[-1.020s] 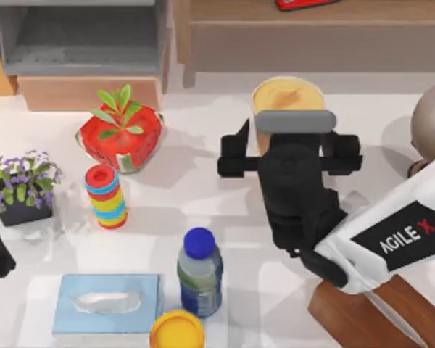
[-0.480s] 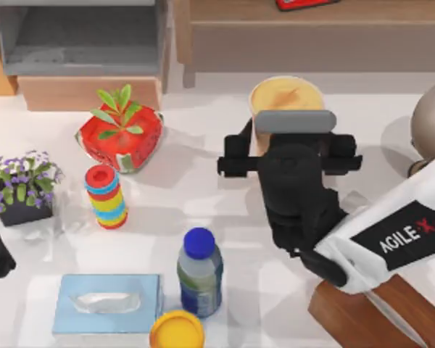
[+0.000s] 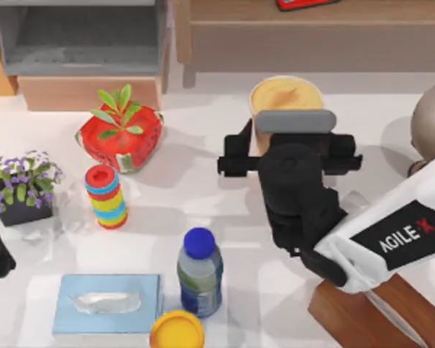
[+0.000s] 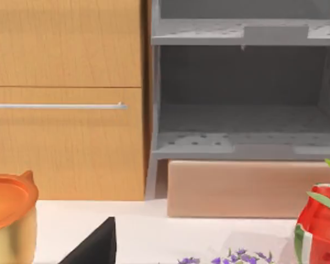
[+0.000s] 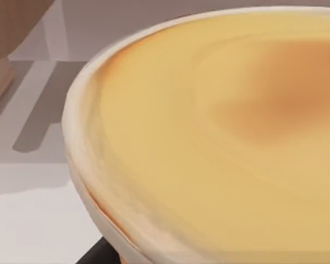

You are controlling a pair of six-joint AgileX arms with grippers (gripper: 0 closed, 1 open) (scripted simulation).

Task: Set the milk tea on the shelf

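Your right gripper (image 3: pixel 288 141) is at the milk tea (image 3: pixel 286 96); you cannot tell whether its fingers clamp it. The cup stands on the desk (image 3: pixel 196 196) just before the shelf (image 3: pixel 312 32). Your left arm sits parked at the desk's left edge.

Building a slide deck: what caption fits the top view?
Right gripper closes in on the milk tea below the wooden shelf.

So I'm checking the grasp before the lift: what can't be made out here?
- Right tool, top view: its fingers sit under the wrist body, so their state is hidden.
- Milk tea: sides covered by the arm in the top view; cropped in the right wrist view.
- Shelf: cut off by the top edge.
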